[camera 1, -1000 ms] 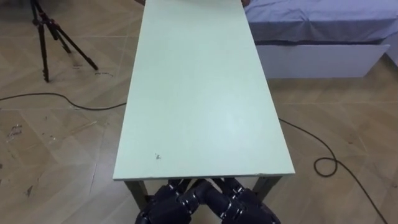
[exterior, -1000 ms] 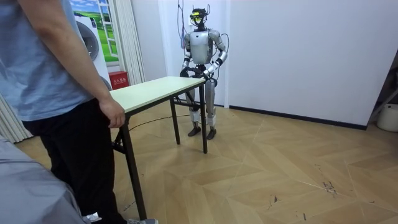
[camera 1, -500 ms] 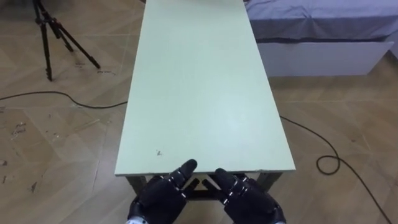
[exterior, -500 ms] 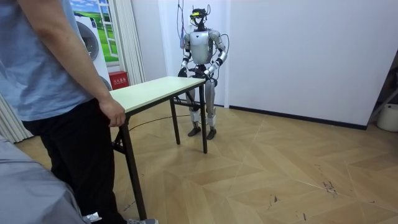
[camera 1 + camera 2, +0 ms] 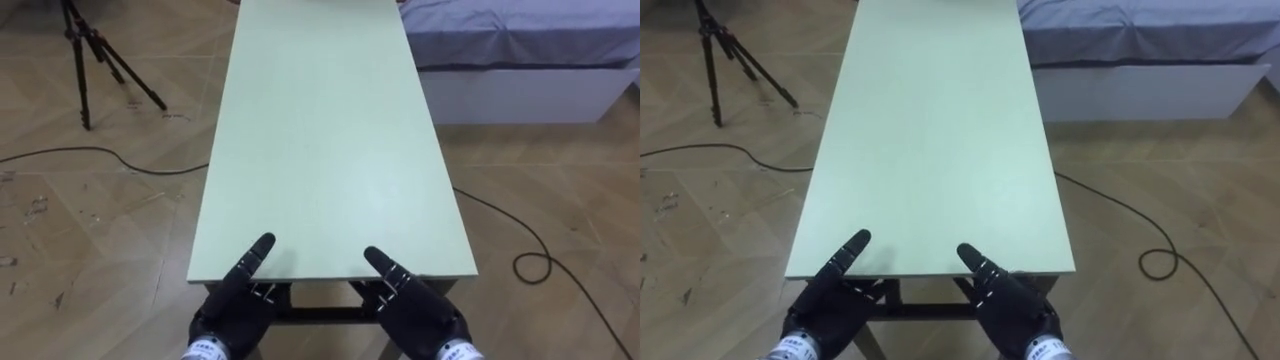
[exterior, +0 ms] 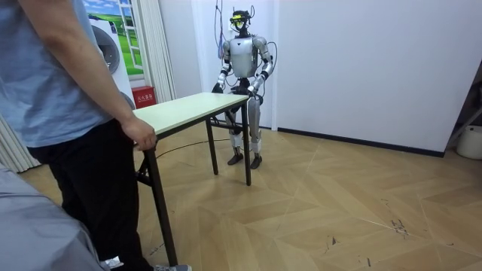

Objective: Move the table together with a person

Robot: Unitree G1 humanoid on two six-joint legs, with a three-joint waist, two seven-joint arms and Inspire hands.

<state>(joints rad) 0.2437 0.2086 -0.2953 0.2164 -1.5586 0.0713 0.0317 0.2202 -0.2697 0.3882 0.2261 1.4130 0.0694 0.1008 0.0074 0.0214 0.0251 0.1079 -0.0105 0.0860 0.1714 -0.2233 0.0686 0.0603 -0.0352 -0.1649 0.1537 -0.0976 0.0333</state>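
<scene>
Long pale green rectangular table with dark metal folding legs (image 5: 320,140) stands on the wood parquet floor (image 5: 90,230), running lengthwise away from the robot in the eye views. Both black hands are at its near short end. The left hand (image 5: 232,305) is at the left part of that edge with one tip lying straight on the top. The right hand (image 5: 418,312) mirrors it at the right part, well apart from the left. The rest of each hand sits at or below the edge, so I cannot tell whether either one grips the table. The eye views also show a black tripod (image 5: 82,60) on the floor left of the table's far half, and a bed with a blue-grey sheet and white base (image 5: 520,40) just beside the far right corner; the table's far end is cut off at the top. The room view shows that other end: a person in a blue shirt and dark trousers (image 6: 60,98) stands there, at the room view's left. The person's hand (image 6: 141,136) is on the table's corner and probably clasps it, though the hold is hard to make out. In the room view the robot stands upright at the far end, near the white wall (image 6: 361,68), arms bent forward to the tabletop, and all the visible table legs look to be on the floor.
</scene>
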